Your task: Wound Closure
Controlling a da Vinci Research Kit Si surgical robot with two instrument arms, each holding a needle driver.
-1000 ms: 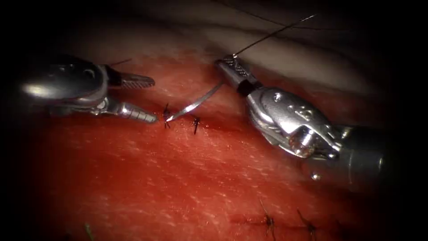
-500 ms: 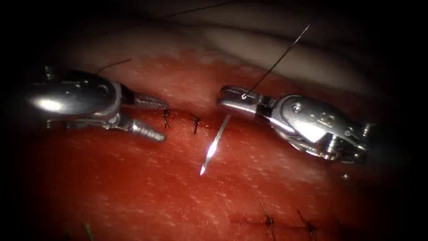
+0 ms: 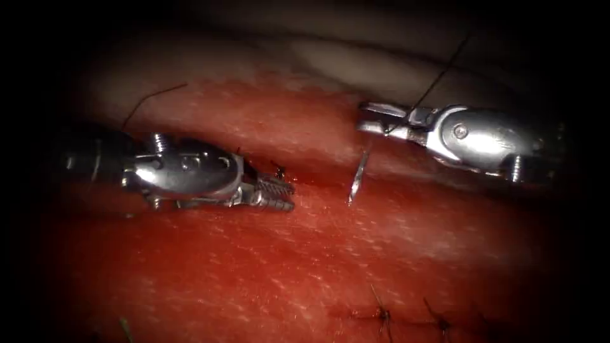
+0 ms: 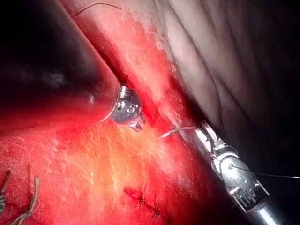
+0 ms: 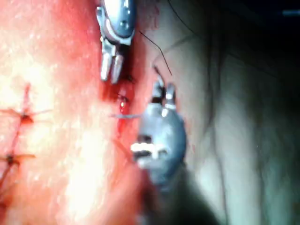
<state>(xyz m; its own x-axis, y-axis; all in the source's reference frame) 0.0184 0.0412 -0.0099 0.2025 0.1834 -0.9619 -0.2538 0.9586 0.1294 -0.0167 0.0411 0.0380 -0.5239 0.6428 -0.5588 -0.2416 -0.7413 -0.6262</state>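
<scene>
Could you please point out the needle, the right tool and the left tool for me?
needle (image 3: pixel 358 176): endoscope view, mid-shaft.
right tool (image 3: pixel 376 119): endoscope view, between its jaw tips, holding the needle's rear end.
left tool (image 3: pixel 284 195): endoscope view, between its jaw tips.

No legible text, labels, nos. or signs on either tool, the tissue or elsewhere.
</scene>
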